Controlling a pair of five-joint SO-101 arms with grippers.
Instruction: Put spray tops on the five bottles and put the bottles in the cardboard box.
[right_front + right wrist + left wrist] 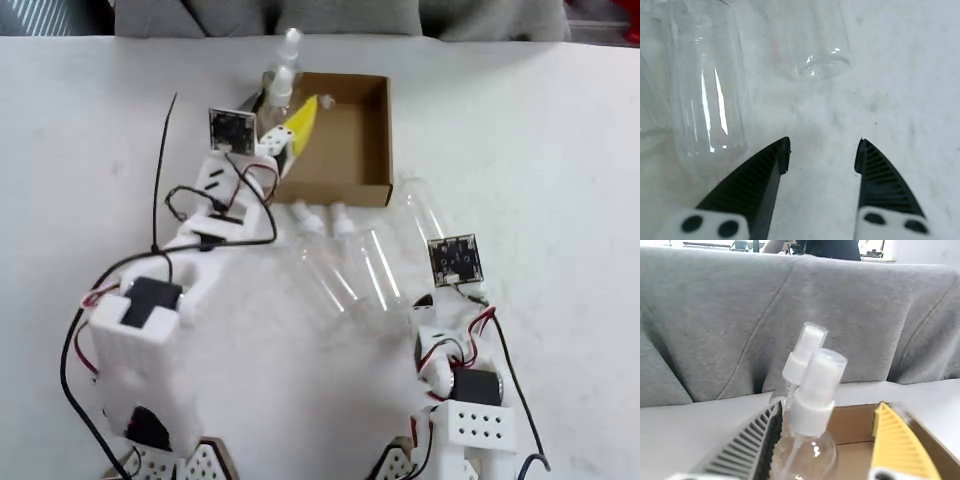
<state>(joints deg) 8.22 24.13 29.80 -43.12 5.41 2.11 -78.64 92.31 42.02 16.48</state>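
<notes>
Clear bottles [335,272], light and slippery, lie on the table [560,150] at six o'clock from the cardboard box [340,188]; we would grasp mid-body. The right hand [822,155] gapes wide, empty. The left hand [829,410] is open around a bottle, not holding it.

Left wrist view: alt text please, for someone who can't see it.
A clear bottle with a white spray top sits between the fingers of the open left gripper, the yellow finger apart from it. A second spray top shows just behind, with the cardboard box and grey fabric beyond.
</notes>
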